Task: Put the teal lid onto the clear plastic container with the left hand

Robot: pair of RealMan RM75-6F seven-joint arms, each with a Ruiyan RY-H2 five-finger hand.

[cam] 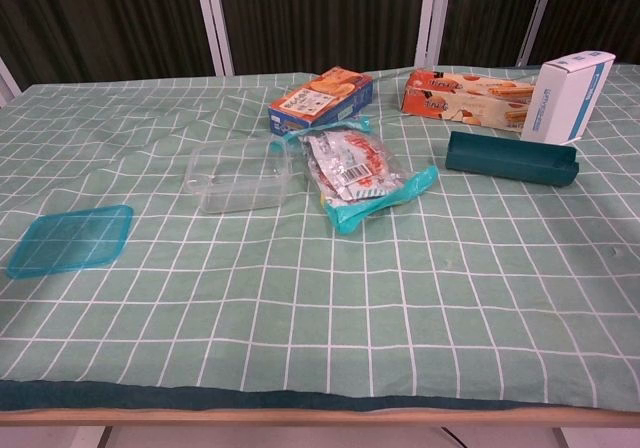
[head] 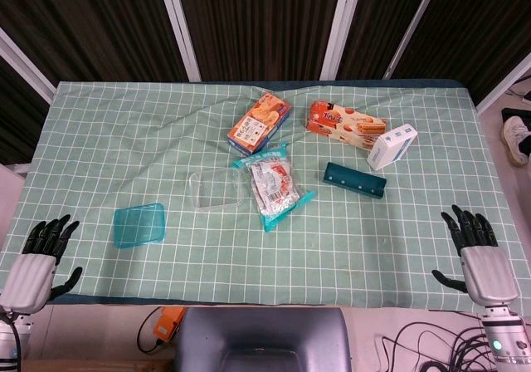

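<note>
The teal lid [head: 139, 224] [cam: 71, 239] lies flat on the checked cloth near the table's front left. The clear plastic container [head: 216, 188] [cam: 239, 175] stands uncovered to its right, near the middle, with cloth between them. My left hand [head: 37, 257] hovers at the table's front left corner, fingers apart and holding nothing, to the left of the lid. My right hand [head: 479, 253] is at the front right edge, also spread and holding nothing. Neither hand shows in the chest view.
A snack bag with teal ends [head: 273, 185] lies against the container's right side. Behind stand a blue-orange biscuit box [head: 260, 123], a long orange box [head: 346, 124] and a white box [head: 392, 146]. A dark teal tray [head: 354, 179] sits right of centre.
</note>
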